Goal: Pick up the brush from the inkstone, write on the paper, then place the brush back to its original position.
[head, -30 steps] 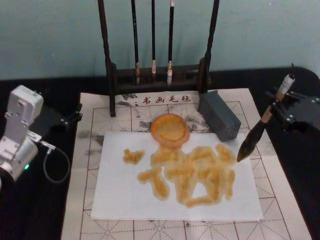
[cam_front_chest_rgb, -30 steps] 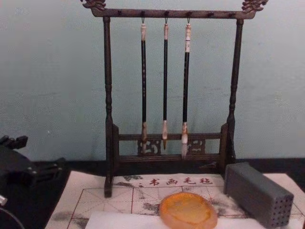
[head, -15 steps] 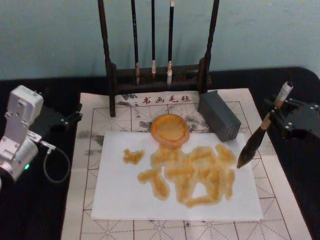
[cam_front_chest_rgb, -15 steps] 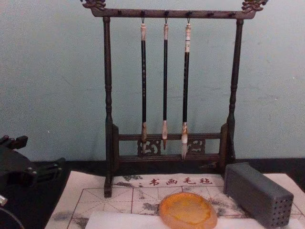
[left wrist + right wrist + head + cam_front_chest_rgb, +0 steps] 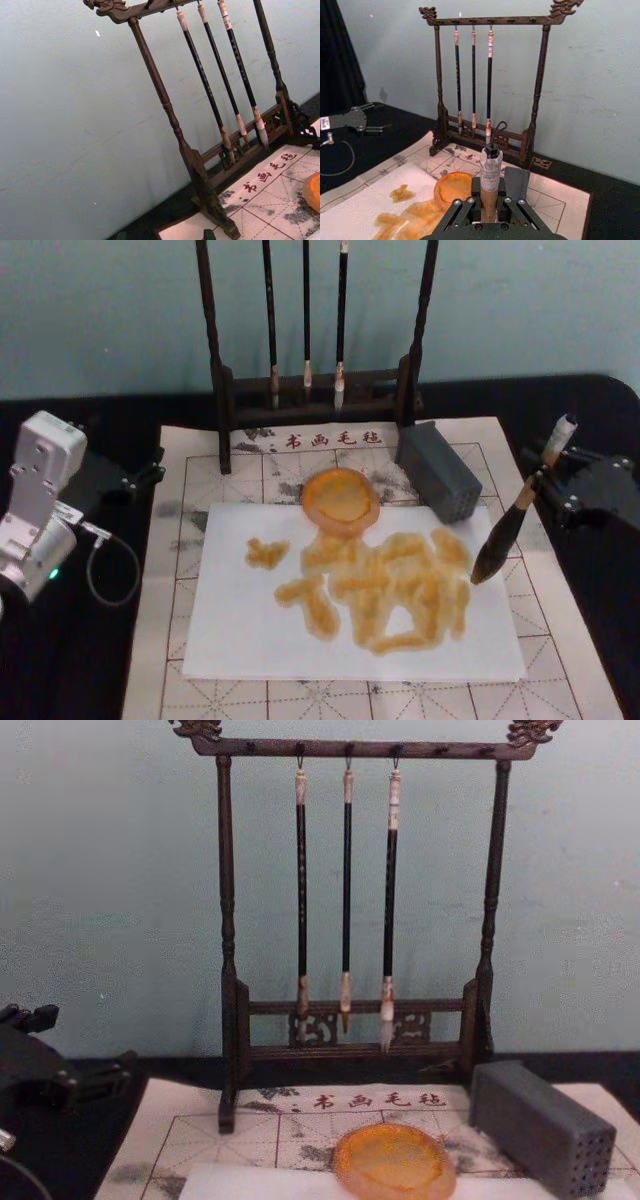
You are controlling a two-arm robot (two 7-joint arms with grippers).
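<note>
We saw a glossy amber inkstone, matt white paper, a dark varnished wooden rack, a matt grey block and a smooth bamboo-shafted brush.

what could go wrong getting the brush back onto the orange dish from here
1. The right gripper holds the brush tilted, tip low at the paper's right edge; dragging it could smear the orange strokes.
2. The grey block stands between the right gripper and the inkstone, so a straight sweep might knock it.
3. The inkstone is shallow; a tilted brush could roll off.
The left gripper sits parked at the far left.
</note>
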